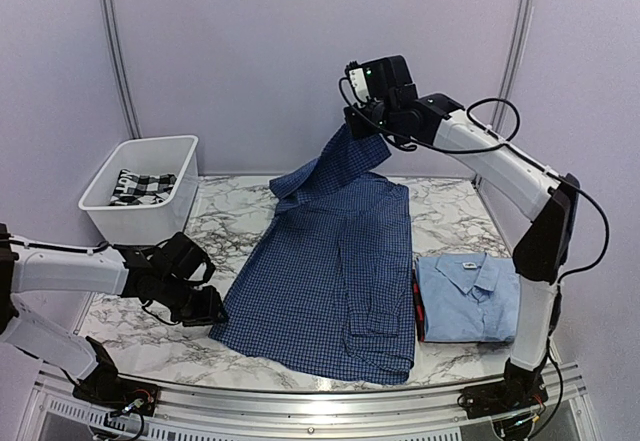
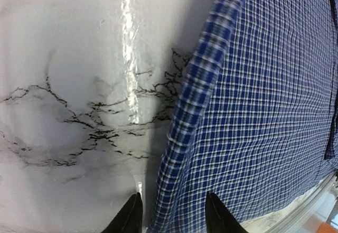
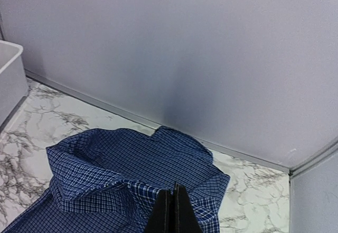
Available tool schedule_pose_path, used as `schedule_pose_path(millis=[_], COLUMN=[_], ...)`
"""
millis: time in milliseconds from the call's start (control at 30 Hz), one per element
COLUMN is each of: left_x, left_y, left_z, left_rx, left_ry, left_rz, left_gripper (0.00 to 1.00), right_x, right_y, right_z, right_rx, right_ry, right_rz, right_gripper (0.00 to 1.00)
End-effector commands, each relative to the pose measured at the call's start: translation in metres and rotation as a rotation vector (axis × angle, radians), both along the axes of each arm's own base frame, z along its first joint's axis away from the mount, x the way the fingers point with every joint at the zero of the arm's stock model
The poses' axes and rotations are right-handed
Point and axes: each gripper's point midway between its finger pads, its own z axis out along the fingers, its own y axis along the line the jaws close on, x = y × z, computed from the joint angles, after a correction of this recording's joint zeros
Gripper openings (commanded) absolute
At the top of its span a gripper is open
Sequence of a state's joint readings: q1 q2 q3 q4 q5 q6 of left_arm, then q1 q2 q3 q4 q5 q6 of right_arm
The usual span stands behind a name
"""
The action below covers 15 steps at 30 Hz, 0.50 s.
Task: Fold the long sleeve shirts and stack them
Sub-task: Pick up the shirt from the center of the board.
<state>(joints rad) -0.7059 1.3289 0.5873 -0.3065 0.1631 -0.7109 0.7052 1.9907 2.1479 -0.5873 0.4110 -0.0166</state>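
Dark blue shirt (image 1: 330, 271) lay spread mid-table, light blue shirt (image 1: 465, 296) folded just beside it on the right. Right gripper (image 3: 172, 212) was pinched fully closed on the far end by the collar, lifting it off the table (image 1: 140, 326). Left gripper (image 2: 174, 217) stood part open, jaws straddling the near-left hem, nothing pinched. Cloth looked light and limp; hems and corners probably the best holds. Marble top glossy, likely slick. White bin (image 1: 130, 221) far left, plain walls close behind.

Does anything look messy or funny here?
The dark blue shirt looks crooked: its far corner is pinched up by the right fingers, and its collar is bunched. The light blue shirt lies neatly folded.
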Motion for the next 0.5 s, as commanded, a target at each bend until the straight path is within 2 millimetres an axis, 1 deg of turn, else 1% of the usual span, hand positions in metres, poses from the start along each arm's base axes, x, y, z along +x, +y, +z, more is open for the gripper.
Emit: schedule_pose_path(millis=[0,167,267,333,467], left_x=[0.008,0.009,0.009,0.010,0.009], left_y=[-0.015,-0.032,-0.041,-0.050,-0.071], left_z=[0.016,0.023,0.032,0.039,0.056], left_rx=[-0.008,-0.026,-0.043,-0.060,-0.101], left_ry=[-0.039,-0.045,-0.061,-0.075,-0.098], left_rz=[-0.045,-0.088,-0.110,-0.130,-0.182], left_gripper=[0.35,0.14,0.04,0.00,0.00], right_x=[-0.003,-0.003,-0.003,-0.003,-0.005], right_y=[-0.048,-0.070,-0.080,-0.085,-0.097], right_z=[0.030,0.024,0.020,0.016,0.014], right_rx=[-0.014,-0.027,-0.054,-0.074,-0.091], right_ry=[-0.060,-0.047,-0.043,-0.039,-0.038], right_rz=[-0.115,-0.156,-0.185,-0.201,-0.231], right_gripper=[0.00,0.00,0.00,0.00,0.00])
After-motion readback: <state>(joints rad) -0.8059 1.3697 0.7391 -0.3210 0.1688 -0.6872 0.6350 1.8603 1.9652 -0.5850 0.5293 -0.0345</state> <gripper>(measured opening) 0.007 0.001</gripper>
